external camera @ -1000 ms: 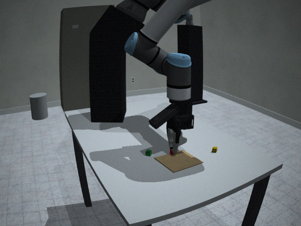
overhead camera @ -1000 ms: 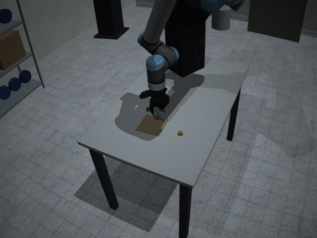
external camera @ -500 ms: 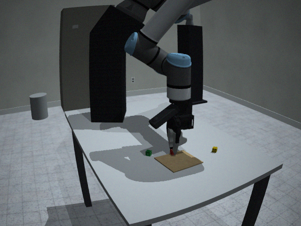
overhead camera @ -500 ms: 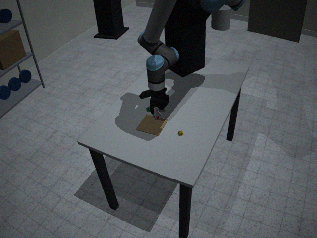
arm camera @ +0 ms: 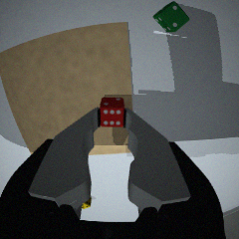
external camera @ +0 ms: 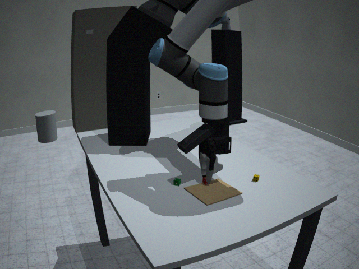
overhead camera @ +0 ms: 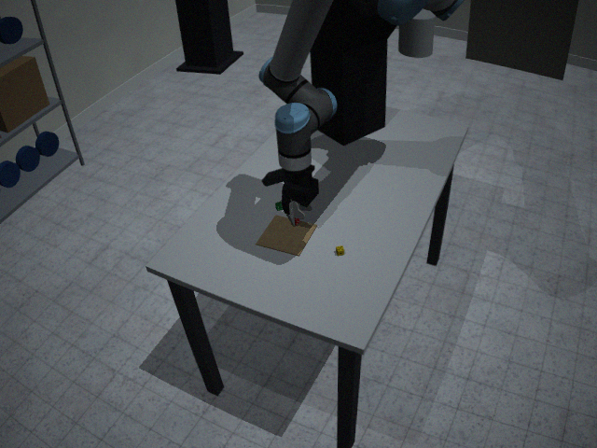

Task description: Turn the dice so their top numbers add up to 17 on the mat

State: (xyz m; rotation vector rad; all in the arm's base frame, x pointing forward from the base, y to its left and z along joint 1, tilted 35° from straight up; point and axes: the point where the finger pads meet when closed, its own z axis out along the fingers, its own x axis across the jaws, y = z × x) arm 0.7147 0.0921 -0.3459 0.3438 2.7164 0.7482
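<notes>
Clerk: Item one, the red die (overhead camera: 297,221) (external camera: 204,180) (arm camera: 113,112)?

Keeper: Pinched between the fingertips of the gripper (overhead camera: 293,222) (external camera: 206,180) (arm camera: 112,110), at the mat's edge; contact with the mat cannot be told. The wrist view shows six pale pips on one face and two on the adjoining one.

Clerk: The mat (overhead camera: 284,238) (external camera: 211,194) (arm camera: 65,70)?

Keeper: Tan, square-cornered, mostly shaded. In the wrist view it spreads towards ten o'clock from the red die.

Clerk: Remaining dice?

Keeper: Green die (overhead camera: 279,206) (external camera: 176,181) (arm camera: 171,16), pale pips, off the mat, at one o'clock from the red in the wrist view. Yellow die (overhead camera: 340,250) (external camera: 256,177) (arm camera: 87,203), dark pips, off the mat, at seven o'clock there and partly hidden by the gripper.

Clerk: Surroundings, exterior view?

Keeper: Pale table (overhead camera: 356,289) (external camera: 261,219) (arm camera: 110,184); black pedestal (overhead camera: 349,87) (external camera: 127,95) at eleven o'clock from the mat; grey bin (overhead camera: 415,37) (external camera: 46,127) at ten, on the floor.

Clerk: Labels?

Keeper: One pale patch (external camera: 90,31) on the tall panel (external camera: 90,72), too small to read.
</notes>
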